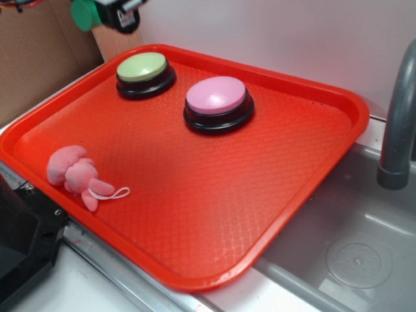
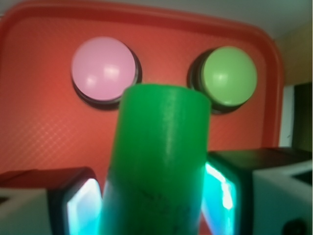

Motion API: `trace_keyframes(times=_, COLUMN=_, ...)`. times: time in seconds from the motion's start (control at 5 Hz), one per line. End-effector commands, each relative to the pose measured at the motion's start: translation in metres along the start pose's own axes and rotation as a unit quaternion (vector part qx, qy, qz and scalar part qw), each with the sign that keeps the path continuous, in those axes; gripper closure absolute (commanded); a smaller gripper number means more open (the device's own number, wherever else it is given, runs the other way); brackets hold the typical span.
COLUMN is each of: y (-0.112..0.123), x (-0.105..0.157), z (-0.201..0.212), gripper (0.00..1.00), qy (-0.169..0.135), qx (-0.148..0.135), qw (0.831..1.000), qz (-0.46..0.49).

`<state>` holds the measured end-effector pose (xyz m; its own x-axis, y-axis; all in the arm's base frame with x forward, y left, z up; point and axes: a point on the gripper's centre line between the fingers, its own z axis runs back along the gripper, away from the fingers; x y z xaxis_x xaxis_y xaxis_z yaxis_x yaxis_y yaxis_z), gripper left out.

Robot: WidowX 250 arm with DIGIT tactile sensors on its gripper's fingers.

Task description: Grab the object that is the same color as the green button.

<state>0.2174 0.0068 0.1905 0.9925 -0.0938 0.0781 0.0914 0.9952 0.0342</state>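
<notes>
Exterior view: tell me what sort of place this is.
Probably a toy kitchen counter set up for robot trials: a grey sink basin with a faucet beside a red tray, cardboard behind.

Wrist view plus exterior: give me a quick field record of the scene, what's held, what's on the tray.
tool: closed on the green cylinder, raised above the tray's far-left corner in the exterior view
held object: green cylinder, between the fingers, lifted off the tray
tray: red tray, beside a sink
green button: on tray, far-left area, untouched
pink button: on tray, beside the green button, apart from it
plush: pink plush toy on the tray's near-left edge
faucet: grey faucet at right
</notes>
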Motion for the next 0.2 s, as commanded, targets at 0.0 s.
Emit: trace_keyframes(times=0.0, y=0.0094, x=0.0158, z=0.0186, gripper=1.0, qy=-0.015, qx=-0.015, qw=1.0, qz=-0.011)
